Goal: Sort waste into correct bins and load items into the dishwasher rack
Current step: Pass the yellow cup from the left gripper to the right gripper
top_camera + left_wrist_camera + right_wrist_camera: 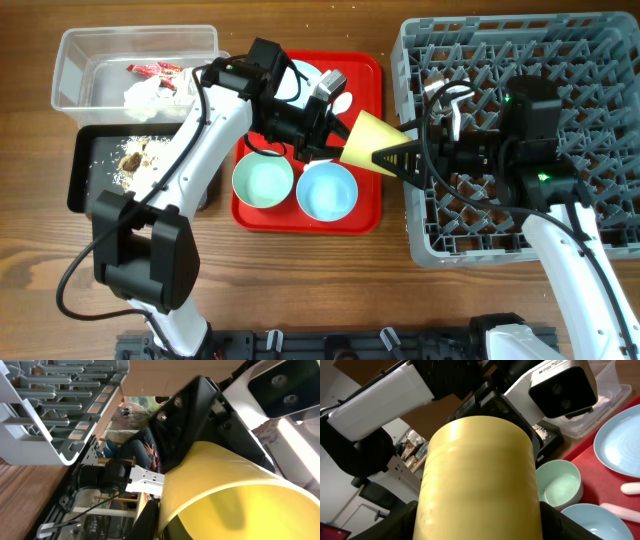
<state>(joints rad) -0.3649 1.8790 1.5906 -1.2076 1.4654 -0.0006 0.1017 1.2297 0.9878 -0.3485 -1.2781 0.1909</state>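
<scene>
On the table's three o'clock side sat the dishwasher rack (600, 60), the largest thing there, its pegs bare in the overhead view apart from the right arm reaching across it. The red tray (372, 75) lay at centre. The clear tub (70, 70) at ten o'clock held the red wrapper (155, 70) and the napkin (145, 92), and the black tray (80, 175) at nine o'clock held the food scraps (133, 155). On the red tray were the light blue plate (300, 72) at twelve o'clock, the pale green bowl (262, 180) and the light blue bowl (327, 190) at six, and white cutlery (619, 509) beside the plate.

The yellow cup (362, 143) hung in the air over the red tray's three o'clock rim, between tray and rack. It lay on its side, long axis running roughly ten to four, with the mouth toward the left gripper (328, 135) and the narrow base toward the right gripper (395, 158).

The right gripper's fingers (560, 521) flanked the cup's body on both sides and had not yet closed on it. The left gripper met the cup at the rim, and was clenched there.

From the right gripper the cup lay at nine o'clock and the rack at three. The right arm was the nearer to the rack, so racking the cup looked like its job once the left was clear of the rim.
</scene>
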